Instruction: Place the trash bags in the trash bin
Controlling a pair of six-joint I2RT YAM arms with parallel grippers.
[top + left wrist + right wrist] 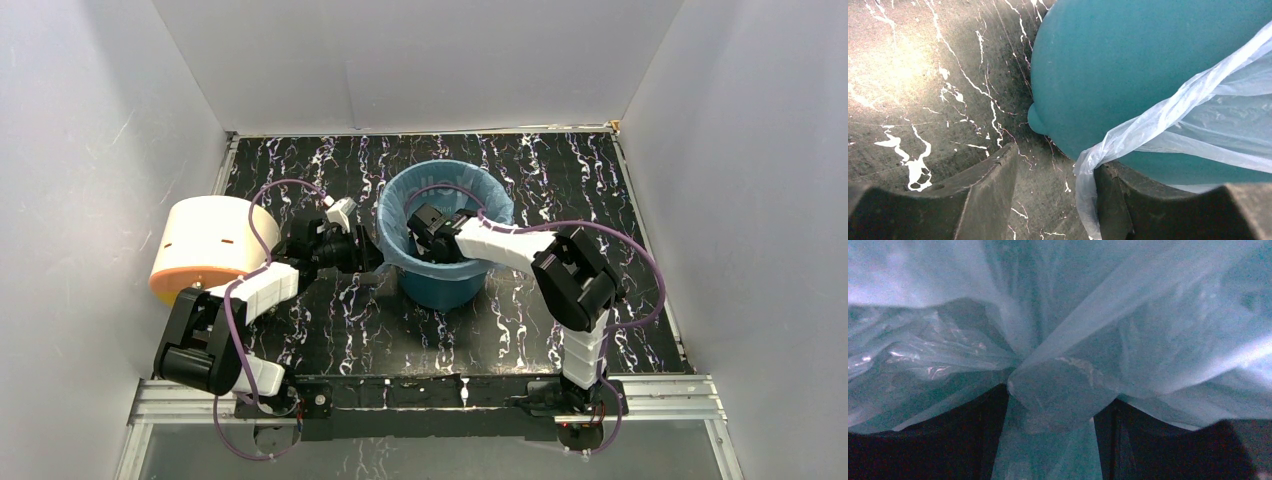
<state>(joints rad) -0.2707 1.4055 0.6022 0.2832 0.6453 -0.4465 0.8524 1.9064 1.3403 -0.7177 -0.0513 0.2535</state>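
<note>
The teal trash bin (445, 280) stands at the table's middle. The light-blue trash bag (395, 215) lines it and is folded over its rim. My left gripper (366, 256) is at the bin's left side, low by the wall. In the left wrist view it (1055, 195) is open; a twisted strand of the bag (1148, 125) runs down the bin wall (1108, 65) and lies against the right finger (1118, 200). My right gripper (425, 224) reaches down inside the bin. In the right wrist view it (1050, 440) is open, with bunched bag film (1058, 385) filling the gap between its fingers.
A cream cylinder with an orange end (205, 245) lies at the table's left, close to my left arm. White walls close in the black marbled table (560, 180) on three sides. A metal rail (420, 395) runs along the near edge.
</note>
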